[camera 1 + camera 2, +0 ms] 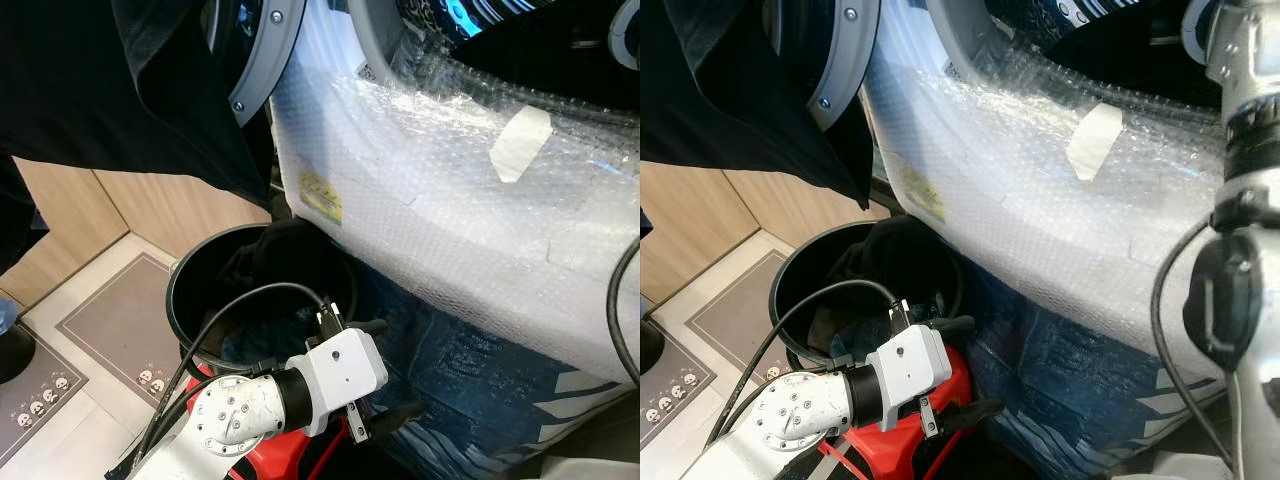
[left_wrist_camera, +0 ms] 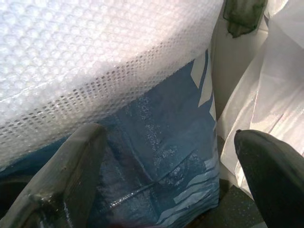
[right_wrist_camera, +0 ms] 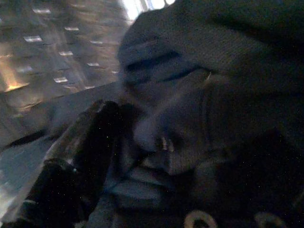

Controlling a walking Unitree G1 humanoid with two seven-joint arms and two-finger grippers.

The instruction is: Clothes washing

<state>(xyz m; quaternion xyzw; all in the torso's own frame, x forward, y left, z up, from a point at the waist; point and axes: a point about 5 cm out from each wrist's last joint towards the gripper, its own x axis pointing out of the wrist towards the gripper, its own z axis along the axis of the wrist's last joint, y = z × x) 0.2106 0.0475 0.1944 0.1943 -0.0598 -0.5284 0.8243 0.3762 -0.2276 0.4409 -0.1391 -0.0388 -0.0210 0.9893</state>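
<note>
Dark clothes [image 1: 285,255] sit heaped inside the round black bucket [image 1: 185,275], and that bucket is our landmark. Nearest to us, just in front of the bucket's rim, the left gripper [image 1: 385,370] hangs beside it with its two black fingers spread wide apart and nothing between them, so the heap lies behind and a little to the left of the pincer. A black cable loops from the white wrist up over the bucket's mouth. Something red [image 1: 905,440] shows under that wrist, below the bucket.

Right of the bucket, glossy blue plastic wrap [image 1: 470,380] with pale stripes covers the lower body of the washing machine [image 1: 450,210]; above it runs cloudy bubble wrap, a strip of pale tape [image 1: 520,140] stuck on it. Left of the bucket: pale floor tiles, a grey patterned mat [image 1: 120,325], light wood panelling.

Above the bucket, a black garment [image 1: 120,80] drapes across the grey hinged door ring [image 1: 265,60]. In the right wrist view, the right gripper's finger [image 3: 80,147] presses into dark knitted fabric [image 3: 209,95]; its grip I can't tell.
</note>
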